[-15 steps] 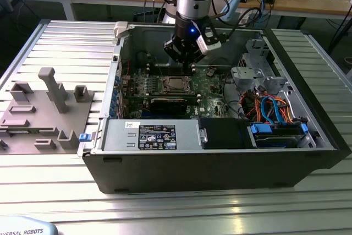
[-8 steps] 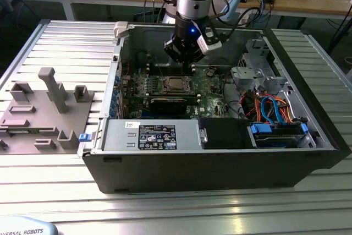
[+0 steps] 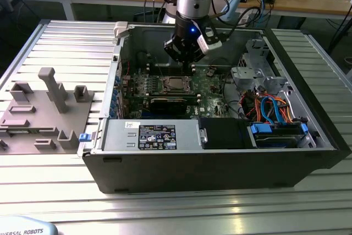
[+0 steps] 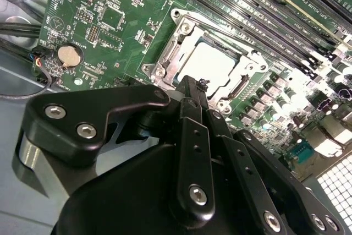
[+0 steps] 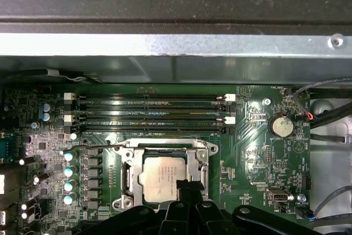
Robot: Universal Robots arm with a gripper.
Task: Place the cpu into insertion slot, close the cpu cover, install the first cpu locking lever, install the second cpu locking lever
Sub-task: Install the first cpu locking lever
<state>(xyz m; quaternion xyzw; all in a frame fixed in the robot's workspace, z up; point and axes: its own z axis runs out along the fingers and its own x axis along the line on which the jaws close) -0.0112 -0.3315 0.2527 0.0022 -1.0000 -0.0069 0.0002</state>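
The cpu (image 5: 163, 175) (image 4: 212, 63), a flat silver square, lies in the insertion slot (image 3: 176, 85) on the green board inside the open computer case. The cpu cover (image 5: 165, 148) (image 4: 175, 53), a silver frame, lies flat around the chip, whose top shows through its window. My gripper (image 4: 194, 85) (image 5: 190, 184) (image 3: 190, 63) hovers just above one edge of the socket. Its black fingers are shut together, with nothing between them. A thin wire lever (image 5: 93, 146) stands up from a corner of the socket near the memory slots.
Long memory slots (image 5: 148, 111) run beside the socket, below the case wall (image 5: 176, 53). A coin battery (image 5: 281, 126) and loose cables (image 5: 330, 119) sit at the board's edge. A power supply (image 3: 151, 136) and drive cage (image 3: 258, 72) fill the case. A grey fixture (image 3: 49, 103) stands on the table.
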